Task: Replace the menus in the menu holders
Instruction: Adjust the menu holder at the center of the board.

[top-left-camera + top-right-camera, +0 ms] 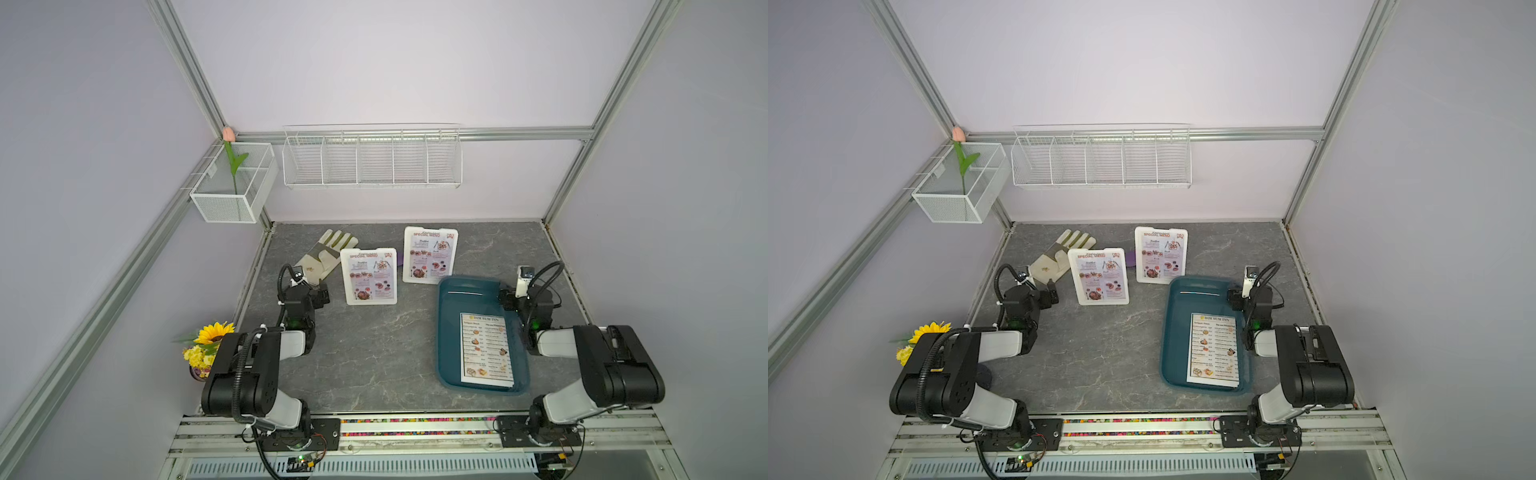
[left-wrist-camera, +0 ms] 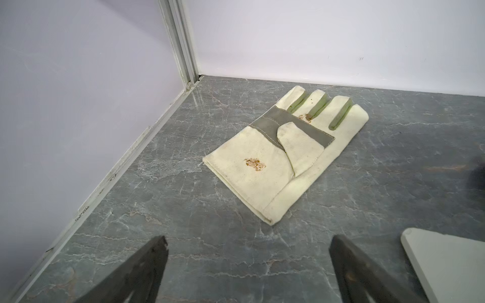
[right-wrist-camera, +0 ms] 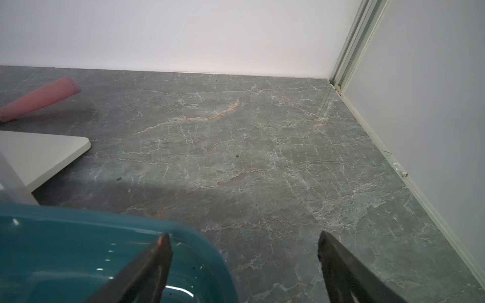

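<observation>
- right gripper (image 3: 244, 236): black jaws spread wide, nothing in them, over the far-right corner of the dark teal plastic tray (image 1: 469, 297)
- left gripper (image 2: 249, 244): wide open too, empty, well left of the tray, by a pale canvas glove (image 2: 283, 157)
- white "DIM SUM INN" paper menu (image 1: 486, 349) lies flat in the tray
- 2 white plastic menu holders (image 1: 371, 300) (image 1: 419, 279) with pinkish "SPECIAL MENU" sheets (image 1: 370, 276) (image 1: 431, 255) stand left of the tray's far end

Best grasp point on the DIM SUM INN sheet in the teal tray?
Pinch the DIM SUM INN sheet at its near right corner, coming over the teal tray rim from the right arm's side. The sheet lies flat on the tray floor, but that corner seems to ride up the wall, leaving an edge a finger could get under. The right gripper is open beside the tray.
</observation>
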